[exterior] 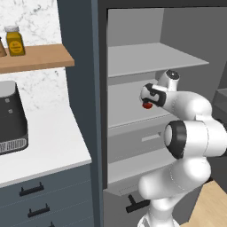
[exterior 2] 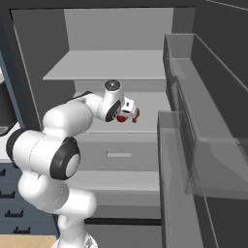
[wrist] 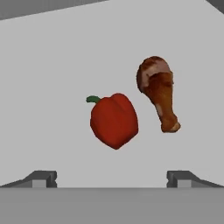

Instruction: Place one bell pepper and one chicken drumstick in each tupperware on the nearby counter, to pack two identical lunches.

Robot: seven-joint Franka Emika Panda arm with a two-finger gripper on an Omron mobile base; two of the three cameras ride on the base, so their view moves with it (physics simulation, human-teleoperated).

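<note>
currently, open fridge (exterior 2: pixel 116 63), grey interior: middle shelf (wrist: pixel 52 65) carries one bell pepper (wrist: pixel 114 120), red, green stem, and one chicken drumstick (wrist: pixel 158 92), orange-brown, just beside it, apart, nearer the shelf's right side in the hand view. gripper (wrist: pixel 112 177) hangs above the pepper, jaws spread wide, holding nothing. white counter (exterior: pixel 48 142) left of the fridge: a dark appliance (exterior: pixel 11 117) at its left edge. wooden wall shelf (exterior: pixel 37 57) above: one yellow jar (exterior: pixel 14 41).

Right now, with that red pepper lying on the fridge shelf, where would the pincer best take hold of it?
Probably across the bell pepper's rounded middle, coming straight along the hand's line of sight. It lies beyond the open pincer's tips, its green stem points away from the chicken drumstick, and a clear gap separates the two.
</note>
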